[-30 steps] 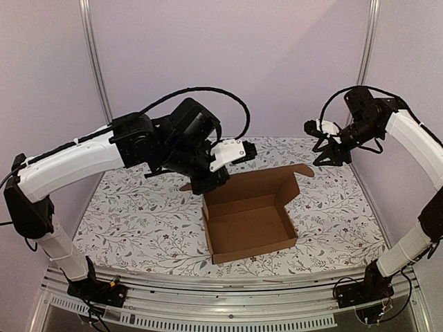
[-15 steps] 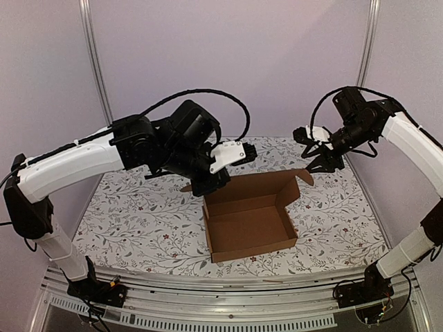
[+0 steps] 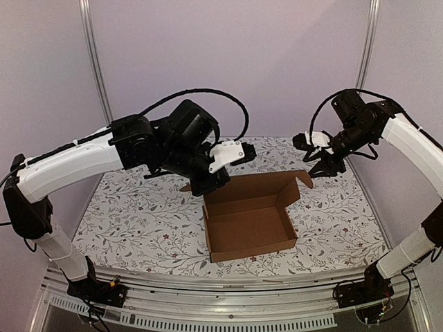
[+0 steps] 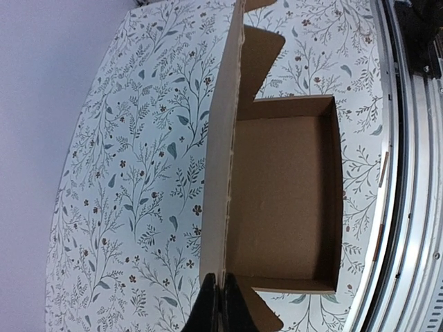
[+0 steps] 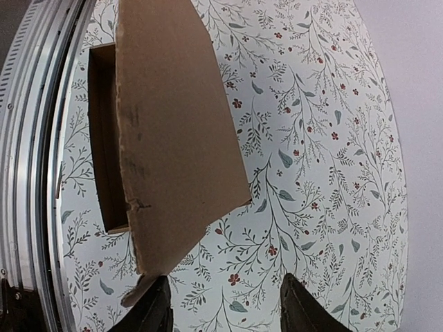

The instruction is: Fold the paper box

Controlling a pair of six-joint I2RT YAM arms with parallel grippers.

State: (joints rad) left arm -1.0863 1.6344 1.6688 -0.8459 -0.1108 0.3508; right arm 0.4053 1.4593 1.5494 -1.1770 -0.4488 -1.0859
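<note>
The paper box (image 3: 252, 228) lies open on the floral table, a shallow brown cardboard tray with its lid flap standing up along the far side. My left gripper (image 3: 210, 187) is shut on the left end of that raised lid. In the left wrist view its fingertips (image 4: 220, 304) pinch the lid's edge, with the paper box (image 4: 284, 200) and its floor beyond them. My right gripper (image 3: 327, 168) hangs open just above the lid's right corner tab. In the right wrist view the right gripper (image 5: 225, 308) is spread wide, and the lid (image 5: 166, 138) has its corner beside the left finger, not between the jaws.
A floral cloth (image 3: 138, 214) covers the table. A metal rail (image 3: 228, 290) runs along the near edge by the arm bases. Upright frame posts (image 3: 93, 62) stand at the back corners against plain walls.
My right gripper has moved left and down toward the lid's right corner and opened a little wider. The left gripper and the box have stayed put.
</note>
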